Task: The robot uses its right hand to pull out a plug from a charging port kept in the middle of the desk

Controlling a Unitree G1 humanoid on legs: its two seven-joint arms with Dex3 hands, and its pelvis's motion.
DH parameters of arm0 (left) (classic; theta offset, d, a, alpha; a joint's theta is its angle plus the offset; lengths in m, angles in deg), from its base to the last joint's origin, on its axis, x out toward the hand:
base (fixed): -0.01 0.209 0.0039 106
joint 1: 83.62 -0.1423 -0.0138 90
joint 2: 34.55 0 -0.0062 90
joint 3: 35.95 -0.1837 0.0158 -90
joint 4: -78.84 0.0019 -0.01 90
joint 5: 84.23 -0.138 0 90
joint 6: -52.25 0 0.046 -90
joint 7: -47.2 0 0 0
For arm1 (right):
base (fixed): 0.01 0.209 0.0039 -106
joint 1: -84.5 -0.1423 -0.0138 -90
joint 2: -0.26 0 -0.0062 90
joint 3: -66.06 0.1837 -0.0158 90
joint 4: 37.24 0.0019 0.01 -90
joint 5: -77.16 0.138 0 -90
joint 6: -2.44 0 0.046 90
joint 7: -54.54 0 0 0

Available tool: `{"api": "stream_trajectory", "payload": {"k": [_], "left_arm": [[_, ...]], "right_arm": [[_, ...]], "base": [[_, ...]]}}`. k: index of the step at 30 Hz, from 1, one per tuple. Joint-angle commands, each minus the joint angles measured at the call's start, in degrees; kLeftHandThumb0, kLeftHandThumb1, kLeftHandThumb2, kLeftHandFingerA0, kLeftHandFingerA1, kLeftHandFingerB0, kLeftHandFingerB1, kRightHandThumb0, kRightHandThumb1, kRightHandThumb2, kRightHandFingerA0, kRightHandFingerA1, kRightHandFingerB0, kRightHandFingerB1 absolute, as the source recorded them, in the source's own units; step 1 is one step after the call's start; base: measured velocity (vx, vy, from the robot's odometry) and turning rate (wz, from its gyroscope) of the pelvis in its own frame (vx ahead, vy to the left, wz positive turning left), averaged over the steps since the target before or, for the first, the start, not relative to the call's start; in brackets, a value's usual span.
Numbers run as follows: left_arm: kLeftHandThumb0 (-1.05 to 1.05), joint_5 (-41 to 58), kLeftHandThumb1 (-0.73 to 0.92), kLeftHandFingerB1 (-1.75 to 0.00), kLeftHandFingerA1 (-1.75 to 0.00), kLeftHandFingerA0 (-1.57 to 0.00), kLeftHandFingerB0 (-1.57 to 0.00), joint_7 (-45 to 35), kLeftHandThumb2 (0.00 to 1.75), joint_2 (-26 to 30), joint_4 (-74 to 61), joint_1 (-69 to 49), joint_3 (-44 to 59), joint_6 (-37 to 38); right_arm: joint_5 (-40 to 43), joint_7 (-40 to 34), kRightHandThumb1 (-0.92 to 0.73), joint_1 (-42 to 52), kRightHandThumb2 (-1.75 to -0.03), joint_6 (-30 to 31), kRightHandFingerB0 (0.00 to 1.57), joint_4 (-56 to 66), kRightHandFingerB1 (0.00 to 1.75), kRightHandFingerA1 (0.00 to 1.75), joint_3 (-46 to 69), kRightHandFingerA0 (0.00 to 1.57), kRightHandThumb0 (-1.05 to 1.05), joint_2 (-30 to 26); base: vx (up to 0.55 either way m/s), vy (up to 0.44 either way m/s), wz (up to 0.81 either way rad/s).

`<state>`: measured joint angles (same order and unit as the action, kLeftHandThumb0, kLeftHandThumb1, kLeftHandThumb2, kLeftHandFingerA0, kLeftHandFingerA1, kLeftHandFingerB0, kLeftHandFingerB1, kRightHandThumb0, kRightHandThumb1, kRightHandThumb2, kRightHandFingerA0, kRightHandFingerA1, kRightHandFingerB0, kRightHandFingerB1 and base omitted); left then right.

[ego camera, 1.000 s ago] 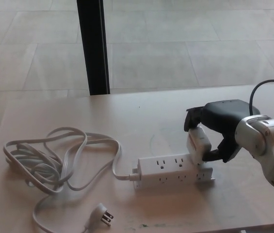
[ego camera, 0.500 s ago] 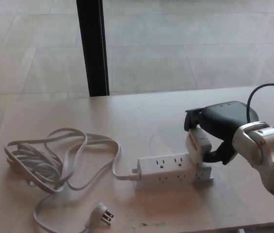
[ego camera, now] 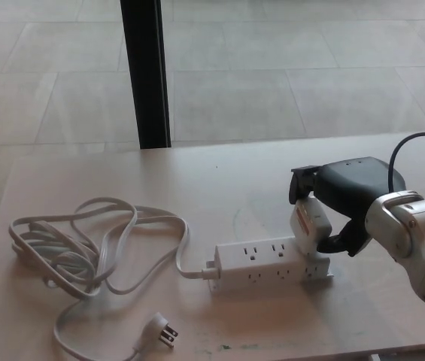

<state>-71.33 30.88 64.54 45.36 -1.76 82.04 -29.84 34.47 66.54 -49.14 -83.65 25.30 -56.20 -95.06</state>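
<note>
Head view — right hand: the right hand (ego camera: 340, 207) reaches in from the tabletop's right edge, its fingers clamped on the white plug adapter (ego camera: 308, 225).
Head view — plug adapter: a blocky white charger, tilted, its lower end touching the right end of the power strip (ego camera: 271, 265); whether its prongs are out of the socket cannot be told.
Head view — power strip: white, lying toward the front edge of the tabletop (ego camera: 220, 188), right of centre.
Head view — strip cord: the white cord (ego camera: 84, 252) loops toward the left edge, and its own wall plug (ego camera: 158, 331) lies unplugged by the front edge.
Head view — left hand: not in view.
Progress: the grasp is done; judging by the tilt, the pull is under way, and lifting the adapter fully clear is left.
</note>
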Motion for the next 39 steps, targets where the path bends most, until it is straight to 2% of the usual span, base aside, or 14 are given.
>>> {"api": "stream_trajectory", "payload": {"k": [1, 3, 11, 12, 13, 25, 26, 27, 32, 33, 34, 36, 38, 39], "left_arm": [[-0.96, 1.1, 0.92, -0.39, -0.56, -0.61, -0.18, -0.6, 0.86, 0.8, 0.7, 0.1, 0.5, 1.0], [-0.95, 1.0, 0.92, -0.39, -0.56, -0.61, -0.19, -0.2, 0.87, 0.9, 0.7, 0.2, 0.5, 0.9], [-0.96, 1.0, 0.92, -0.39, -0.56, -0.62, -0.19, -0.2, 0.86, 1.3, 0.1, 0.0, 0.3, 0.5], [-0.89, 1.0, 0.84, -0.48, -0.61, -0.56, -0.16, 0.5, 1.22, 1.4, 0.4, 0.3, 0.6, 0.6], [-0.95, 1.2, 0.92, -0.38, -0.56, -0.62, -0.19, 0.4, 0.86, 1.4, 0.5, 0.4, 0.7, 0.6], [-0.94, 1.6, 0.92, -0.37, -0.54, -0.62, -0.19, 0.1, 0.85, 1.5, -0.6, -0.4, 0.6, 0.3], [-0.96, 1.5, 0.91, -0.42, -0.62, -0.59, -0.14, 0.0, 1.24, 1.5, -0.6, -0.4, 0.5, 0.7], [-0.94, 1.5, 0.92, -0.36, -0.54, -0.63, -0.19, 0.6, 0.86, 1.3, -1.1, -0.5, 0.5, 0.3], [-0.96, 1.7, 0.92, -0.38, -0.54, -0.62, -0.18, 0.0, 0.86, 1.7, 0.7, -0.2, 0.8, 1.0], [-0.97, 1.7, 0.92, -0.39, -0.54, -0.61, -0.19, 0.2, 0.86, 1.8, 0.6, -0.2, 0.8, 1.0], [-0.94, 1.8, 0.92, -0.37, -0.53, -0.61, -0.18, 0.1, 0.84, 1.8, 0.5, -0.3, 0.9, 0.8], [-0.93, 1.8, 0.87, -0.44, -0.62, -0.59, -0.15, -0.2, 1.23, 1.8, 0.4, -0.3, 0.8, 0.9], [-0.94, 2.0, 0.92, -0.37, -0.53, -0.61, -0.18, -0.2, 0.85, 1.6, 0.2, -0.6, 1.0, 0.8], [-0.93, 2.1, 0.88, -0.44, -0.62, -0.59, -0.14, -0.3, 1.23, 1.6, 0.1, -0.7, 1.0, 0.8]], "right_arm": [[0.2, 3.1, -0.70, -0.5, -0.86, -0.8, 0.76, -2.4, 1.48, 1.75, 0.8, 0.90, -0.33, -2.0], [0.5, 6.8, -0.74, -3.6, -0.75, 0.8, 0.66, -2.4, 0.90, 1.40, 1.4, 0.77, -0.35, -2.4], [2.5, 10.5, -0.62, -9.7, -0.89, -0.5, 0.69, -6.4, 0.65, 1.35, 3.6, 0.77, -0.32, -2.4], [2.6, 10.7, -0.60, -10.8, -0.91, -0.4, 0.69, -7.4, 0.64, 1.56, 3.6, 0.78, -0.32, -2.1], [2.6, 10.9, -0.58, -11.4, -0.94, -0.5, 0.72, -7.6, 0.70, 1.61, 3.6, 0.81, -0.32, -2.1], [3.2, 8.2, -0.67, -11.4, -0.85, -0.3, 0.61, -7.7, 0.78, 1.39, 5.6, 0.76, -0.33, -1.1], [3.4, 7.7, -0.69, -11.2, -0.82, -0.7, 0.60, -7.6, 0.75, 1.17, 5.9, 0.72, -0.35, -1.2], [3.4, 7.9, -0.73, -11.5, -0.77, -0.9, 0.67, -7.6, 0.84, 1.24, 6.1, 0.77, -0.37, -1.5], [2.8, 7.4, -0.68, -12.3, -0.75, -1.6, 0.72, -7.8, 0.80, 1.75, 6.5, 0.84, -0.35, -1.9], [2.9, 8.1, -0.75, -13.0, -0.63, -1.2, 0.72, -8.3, 1.52, 1.75, 6.8, 0.90, -0.48, -2.5], [2.8, 8.5, -0.70, -13.4, -0.66, -1.0, 0.76, -8.5, 1.54, 1.75, 7.0, 0.89, -0.43, -2.9], [2.6, 8.8, -0.62, -13.3, -0.78, -0.2, 0.80, -8.6, 1.51, 1.75, 7.4, 0.89, -0.36, -3.7], [2.1, 9.7, -0.53, -12.7, -1.00, 0.1, 0.74, -9.5, 1.34, 1.75, 7.1, 0.82, -0.26, -5.1], [1.2, 9.6, -0.63, -11.8, -0.85, 0.5, 0.74, -9.9, 1.10, 1.67, 6.5, 0.81, -0.28, -6.1]], "base": [[0.00, 0.000, 0.00], [0.00, 0.000, 0.00], [0.00, 0.000, 0.00], [0.00, 0.000, 0.00], [0.00, 0.000, 0.00], [0.00, 0.000, 0.00], [0.00, 0.000, 0.00], [0.00, 0.000, 0.00], [0.00, 0.000, 0.00], [0.00, 0.000, 0.00], [0.00, 0.000, 0.00], [0.00, 0.000, 0.00], [0.00, 0.000, 0.00], [0.00, 0.000, 0.00]]}}
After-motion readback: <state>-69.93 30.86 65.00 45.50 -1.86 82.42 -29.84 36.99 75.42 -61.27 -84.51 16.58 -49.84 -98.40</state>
